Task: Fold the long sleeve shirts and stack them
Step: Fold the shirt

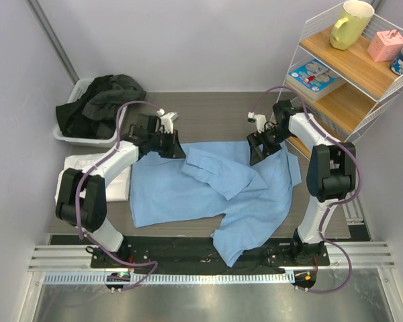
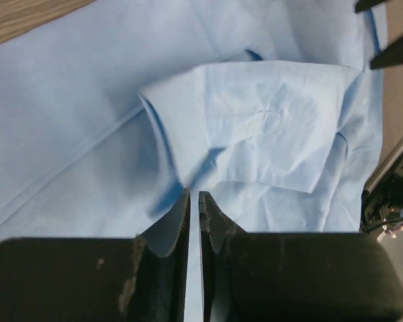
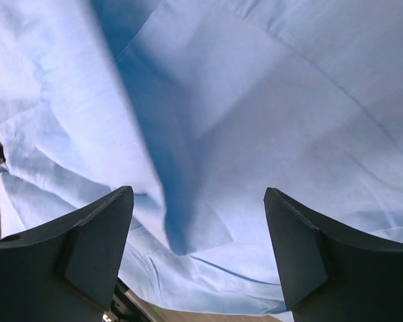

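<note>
The light blue, collared cloth shirt [image 1: 208,188] lies spread over the brown tabletop [image 1: 208,111] between the arms. One part is doubled loosely across its middle, and a near corner trails off the front edge towards the arm bases. The left gripper [image 1: 166,144] sits at the shirt's far left edge, its jaws drawn almost together with no cloth visibly between them. The right gripper [image 1: 260,149] hovers over the far right part, jaws spread wide. The likely fault is a lopsided fold: if only one side takes hold, the cloth skews or bunches. The trailing corner could snag. The folded white shirt [image 1: 94,176] lies just beside the blue one and could be dragged askew.
</note>
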Controlling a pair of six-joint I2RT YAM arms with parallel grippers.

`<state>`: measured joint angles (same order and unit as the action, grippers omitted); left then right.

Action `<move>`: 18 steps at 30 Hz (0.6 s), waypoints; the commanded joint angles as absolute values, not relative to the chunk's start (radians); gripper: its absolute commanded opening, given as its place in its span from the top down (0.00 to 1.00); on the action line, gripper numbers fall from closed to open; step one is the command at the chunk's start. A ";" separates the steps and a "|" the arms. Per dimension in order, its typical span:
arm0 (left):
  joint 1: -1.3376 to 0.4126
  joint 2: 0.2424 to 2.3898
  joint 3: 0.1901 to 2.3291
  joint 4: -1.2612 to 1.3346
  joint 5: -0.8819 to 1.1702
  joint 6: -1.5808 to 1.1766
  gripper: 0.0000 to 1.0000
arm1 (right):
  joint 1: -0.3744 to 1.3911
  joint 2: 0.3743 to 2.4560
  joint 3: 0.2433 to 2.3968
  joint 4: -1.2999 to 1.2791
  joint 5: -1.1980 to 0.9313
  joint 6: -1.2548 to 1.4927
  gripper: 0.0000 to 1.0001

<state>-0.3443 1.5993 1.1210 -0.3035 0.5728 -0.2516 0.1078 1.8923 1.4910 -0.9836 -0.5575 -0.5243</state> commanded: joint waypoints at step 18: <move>-0.259 1.841 1.106 -0.167 0.707 -0.282 0.55 | 0.091 1.792 1.376 -1.078 -0.581 -0.581 0.15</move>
